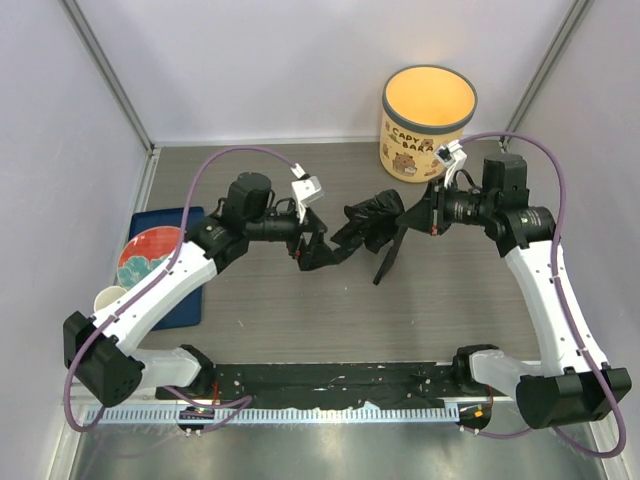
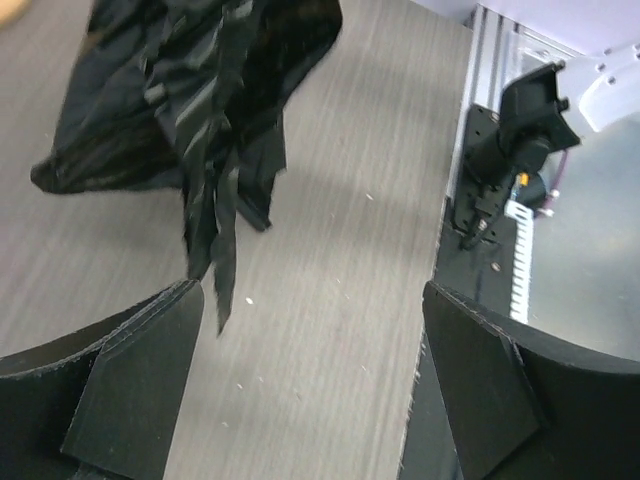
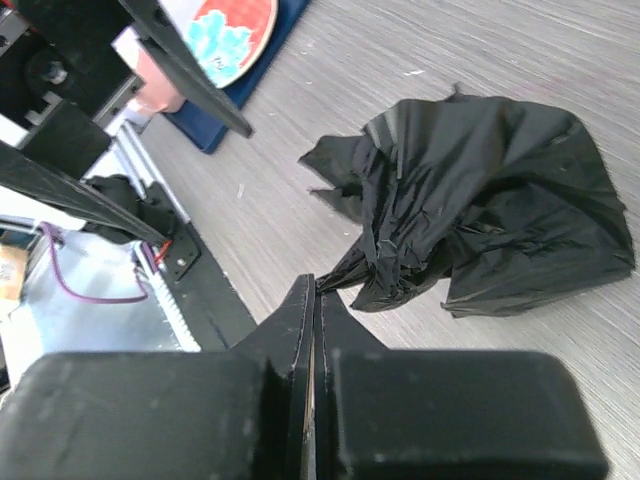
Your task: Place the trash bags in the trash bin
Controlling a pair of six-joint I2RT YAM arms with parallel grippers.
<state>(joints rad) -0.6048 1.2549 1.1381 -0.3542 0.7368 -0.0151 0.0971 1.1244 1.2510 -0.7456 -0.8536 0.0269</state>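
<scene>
Right gripper [image 3: 316,292]: jaws pressed flat together, pinching a gathered corner of the trash bag [image 3: 480,215]. Grip sits at the bag's edge; the rest fans out crumpled beyond the fingertips.

Left gripper [image 2: 310,305]: jaws spread wide, nothing between them. One loose strip of the bag hangs close by one of its fingers [image 2: 140,380]; cannot tell whether it touches.

Count: one trash bag, black and glossy, bunched between the two grippers over mid-table. One trash bin [image 1: 428,112], cream-yellow with a dark rim, upright at the far side, just beyond the right gripper, mouth open, inside looks bare. The bag is outside it. One plate [image 1: 150,258] with a red and teal pattern on one blue tray [image 1: 188,300], far left. One pale cup [image 1: 108,297] at the tray's near edge.

Surface: grey wood-grain table [image 1: 300,320]. Plain pale walls [image 1: 250,60] on three sides, metal posts in the corners.
</scene>
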